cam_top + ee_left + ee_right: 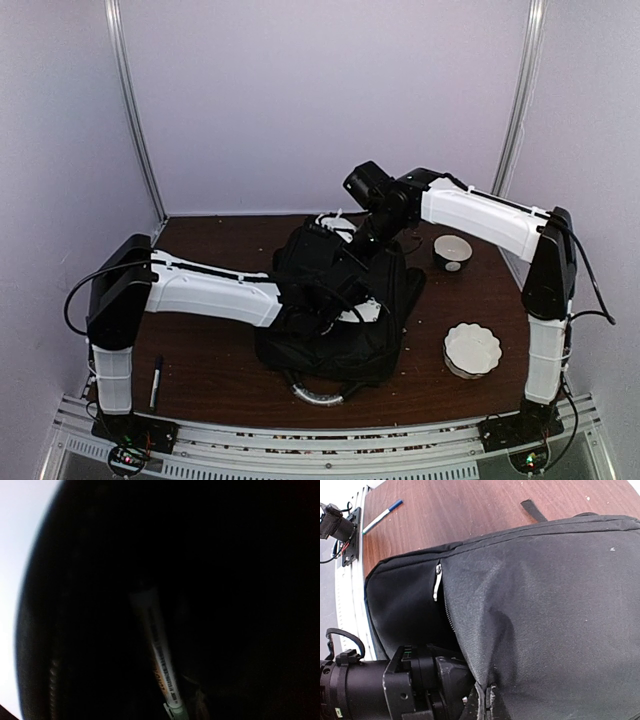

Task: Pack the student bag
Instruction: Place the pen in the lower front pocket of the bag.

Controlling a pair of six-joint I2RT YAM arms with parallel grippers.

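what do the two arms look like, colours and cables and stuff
Both the left arm and the right arm have smooth white shell links joined by boxy black joints. Thin black cables loop loose beside the joints, and each black base plate carries small coloured lights.

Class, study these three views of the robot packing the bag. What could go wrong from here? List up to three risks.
1. The left arm is sunk into the student bag; withdrawing may snag fabric and drag the bag.
2. A dragged bag might bump the nearby white dish.
3. The marker inside sits in darkness, so it may come back out with the arm unnoticed.
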